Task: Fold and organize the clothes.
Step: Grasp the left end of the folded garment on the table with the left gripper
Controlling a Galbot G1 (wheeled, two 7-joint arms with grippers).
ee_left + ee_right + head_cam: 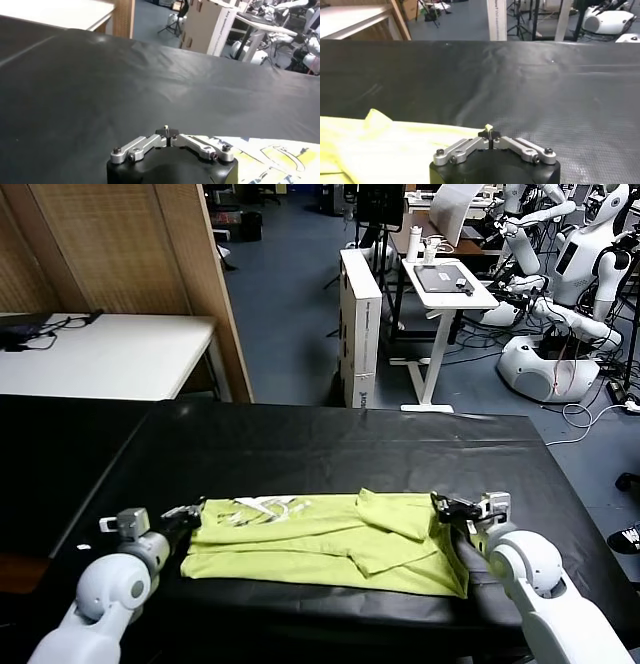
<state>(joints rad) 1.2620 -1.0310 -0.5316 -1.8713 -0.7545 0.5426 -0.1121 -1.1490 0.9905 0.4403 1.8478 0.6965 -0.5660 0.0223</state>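
Head view: both arms low at the near edge of the black surface, one pincer at each end of the T-shirt. Left pincer sits at the shirt's left end by the white print, fingers pressed together; whether cloth is pinched I cannot tell. Right pincer is at the far right corner, fingers drawn close together with a scrap of yellow-green showing at the tips in the right wrist view, so it looks nipped on the hem.

Shirt lies as a long flat band between the two pincers, one sleeve flap folded over near the right pincer.

Step, my read: letting go of both corners, after a fold. Next move needs both pincers to open and back clear of the cloth, or the band skews.

Room: wide bare surface beyond both pincers, plenty for a forward fold. Near edge is close behind them. White table and other robots stand well beyond the far edge.
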